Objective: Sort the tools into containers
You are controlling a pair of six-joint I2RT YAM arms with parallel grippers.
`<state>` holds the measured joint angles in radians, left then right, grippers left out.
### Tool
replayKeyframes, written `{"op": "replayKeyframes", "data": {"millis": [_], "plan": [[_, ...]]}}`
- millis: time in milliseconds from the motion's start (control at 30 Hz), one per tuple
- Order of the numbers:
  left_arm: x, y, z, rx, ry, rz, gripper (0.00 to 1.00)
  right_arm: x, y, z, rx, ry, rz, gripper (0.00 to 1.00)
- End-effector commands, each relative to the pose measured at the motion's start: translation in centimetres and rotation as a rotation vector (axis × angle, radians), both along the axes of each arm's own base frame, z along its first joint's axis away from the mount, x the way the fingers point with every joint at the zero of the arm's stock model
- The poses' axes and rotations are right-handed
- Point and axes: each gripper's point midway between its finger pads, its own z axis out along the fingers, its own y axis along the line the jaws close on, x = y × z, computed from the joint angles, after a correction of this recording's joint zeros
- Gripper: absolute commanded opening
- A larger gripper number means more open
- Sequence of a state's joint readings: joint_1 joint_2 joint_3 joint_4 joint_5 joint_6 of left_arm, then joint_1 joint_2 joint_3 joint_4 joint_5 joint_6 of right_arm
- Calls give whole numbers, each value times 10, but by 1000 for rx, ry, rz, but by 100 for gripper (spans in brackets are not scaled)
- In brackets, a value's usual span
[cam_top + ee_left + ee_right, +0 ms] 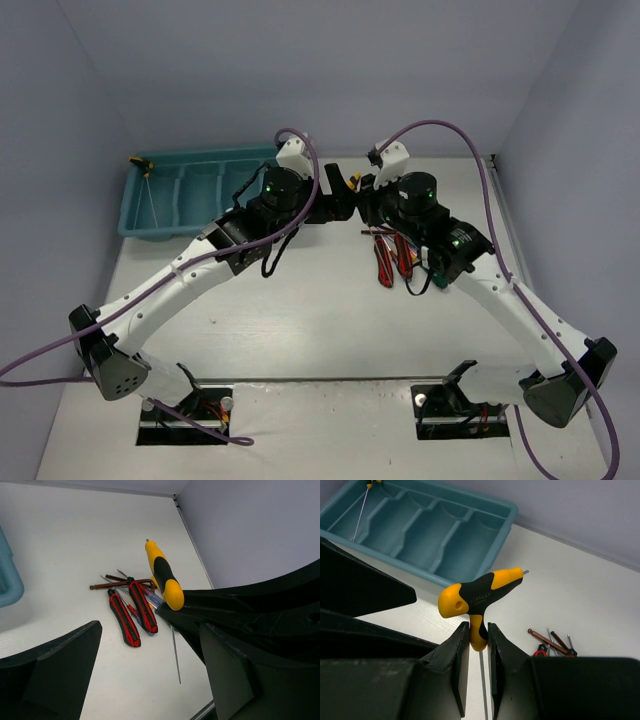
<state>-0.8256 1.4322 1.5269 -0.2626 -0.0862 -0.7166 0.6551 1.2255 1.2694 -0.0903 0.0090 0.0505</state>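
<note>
Overhead view, two close wrist views (sharing yellow tool [480,597])

Soft, even light, faint shadows; the near right fingers [452,675] blur.

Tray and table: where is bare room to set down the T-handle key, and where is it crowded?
Bare: the three tray compartments right of the one holding a thin screwdriver, and the table's near middle. Crowded: the red-handled tools and hex key beside the right arm.
</note>
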Motion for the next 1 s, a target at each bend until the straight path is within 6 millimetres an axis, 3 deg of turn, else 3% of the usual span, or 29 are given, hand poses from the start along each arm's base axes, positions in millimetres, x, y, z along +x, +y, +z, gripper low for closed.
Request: {"op": "replayKeyframes", "data": {"millis": [0, 67, 233, 400, 967], "plan": [[23, 26, 66, -156, -142, 191, 76, -6, 16, 14, 33, -50, 55, 0], [25, 31, 58, -158, -135, 222, 73, -6, 19, 13, 31, -51, 62, 0], [20, 42, 83, -237, -224, 243, 67, -5, 21, 10, 29, -47, 67, 0], [22, 25, 86, -221, -223, 175, 64, -4, 25, 8, 31, -44, 72, 0], [30, 8, 25, -121, -18, 181, 58, -4, 33, 5, 26, -36, 81, 0]]}}
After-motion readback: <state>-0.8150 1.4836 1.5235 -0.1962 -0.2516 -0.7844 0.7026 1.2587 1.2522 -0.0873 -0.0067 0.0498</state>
